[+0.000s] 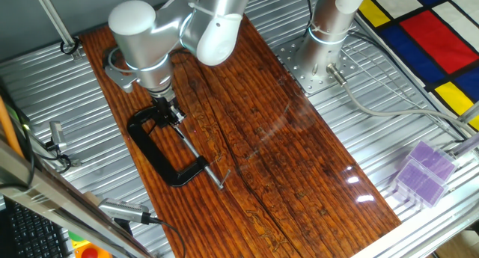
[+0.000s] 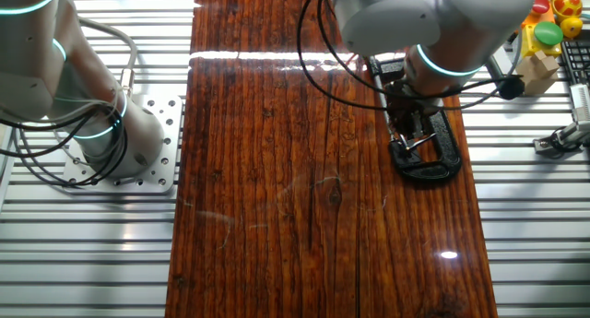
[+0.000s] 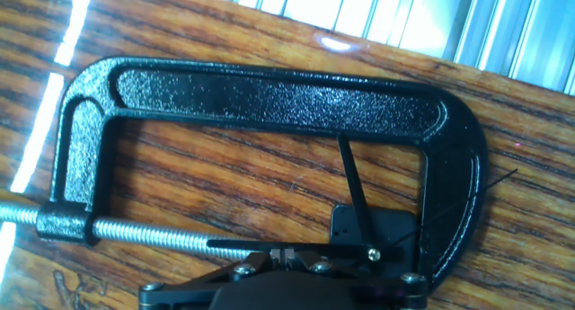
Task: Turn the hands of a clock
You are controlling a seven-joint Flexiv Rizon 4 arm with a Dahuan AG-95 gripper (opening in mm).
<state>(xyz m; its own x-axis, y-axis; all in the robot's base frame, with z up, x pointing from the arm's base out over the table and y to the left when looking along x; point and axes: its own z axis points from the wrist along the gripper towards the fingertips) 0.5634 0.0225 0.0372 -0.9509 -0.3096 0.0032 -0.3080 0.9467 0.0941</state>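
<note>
A black C-clamp (image 3: 269, 94) lies on the wooden board (image 3: 225, 180) and holds a small black clock movement (image 3: 349, 222) in its jaw. From the pivot (image 3: 371, 252) one black hand (image 3: 352, 189) points up, a longer hand (image 3: 243, 244) points left along the clamp's screw, and a thin second hand (image 3: 467, 202) points up and right. My gripper (image 3: 286, 254) is shut, its tips right at the longer hand; I cannot tell whether they touch it. The fixed views show the gripper (image 1: 166, 112) (image 2: 403, 124) low over the clamp (image 1: 161, 157) (image 2: 429, 161).
The clamp's threaded screw (image 3: 135, 229) runs left. A purple box (image 1: 423, 172) sits at the table's edge. A second arm's base (image 2: 111, 143) stands on a metal plate (image 1: 314, 63). Toys (image 2: 544, 32) lie beside the board, and a coloured mat (image 1: 426, 26) lies beyond it.
</note>
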